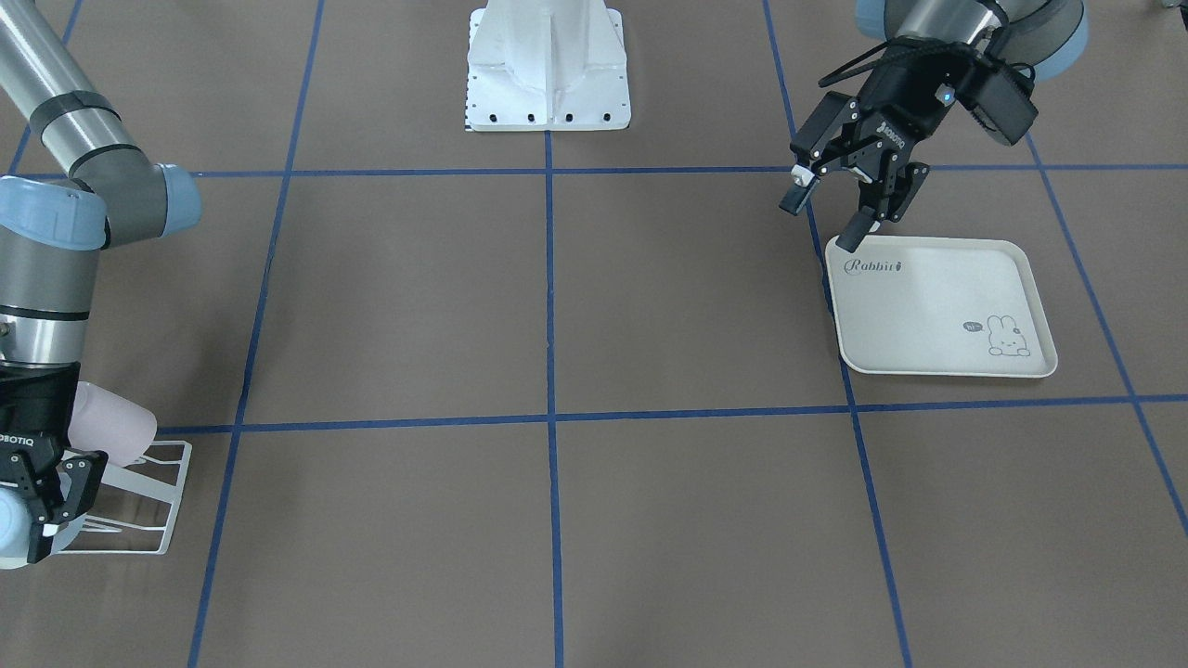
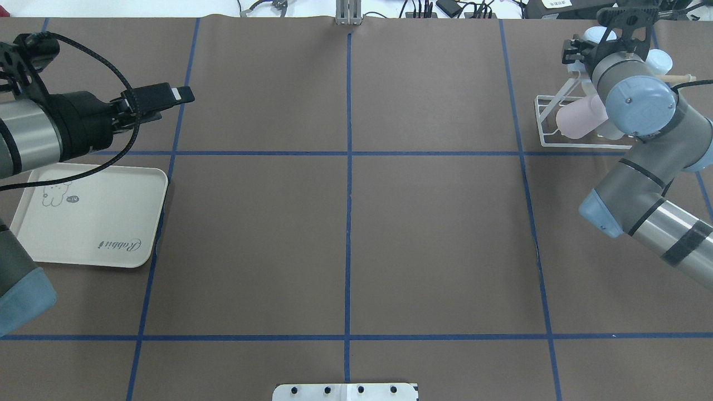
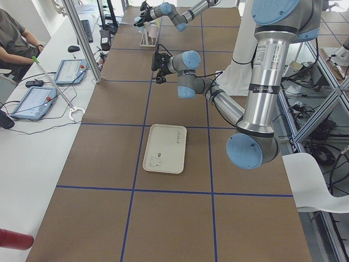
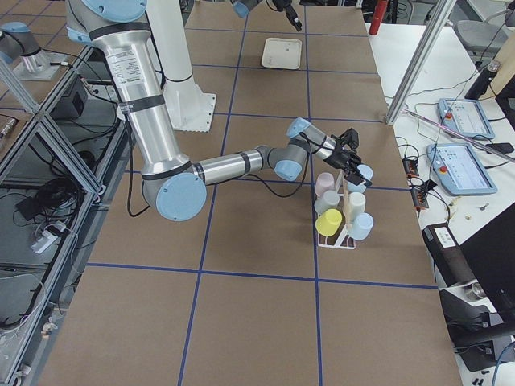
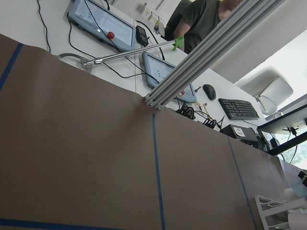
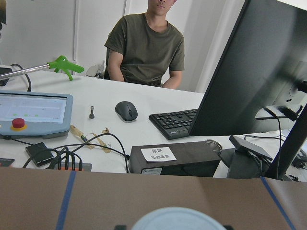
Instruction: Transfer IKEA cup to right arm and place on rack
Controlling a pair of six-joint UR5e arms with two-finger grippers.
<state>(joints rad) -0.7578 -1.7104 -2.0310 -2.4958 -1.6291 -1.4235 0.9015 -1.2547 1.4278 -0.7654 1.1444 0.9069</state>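
A pale blue IKEA cup (image 1: 9, 527) sits between the fingers of my right gripper (image 1: 20, 536), which is shut on it right at the white wire rack (image 1: 139, 506). In the right wrist view only the cup's rim (image 6: 175, 218) shows at the bottom edge. The exterior right view has the cup (image 4: 364, 173) at the rack's (image 4: 338, 240) far end. My left gripper (image 1: 821, 223) hangs open and empty above the near corner of the rabbit tray (image 1: 928, 306), far from the rack.
A pink cup (image 1: 111, 422) and several other cups, one yellow (image 4: 328, 223), hang on the rack. The robot base (image 1: 548, 65) stands at the table's side, midway along it. A desk with tablets, a monitor and a seated person (image 6: 146, 45) lies beyond the table's edge.
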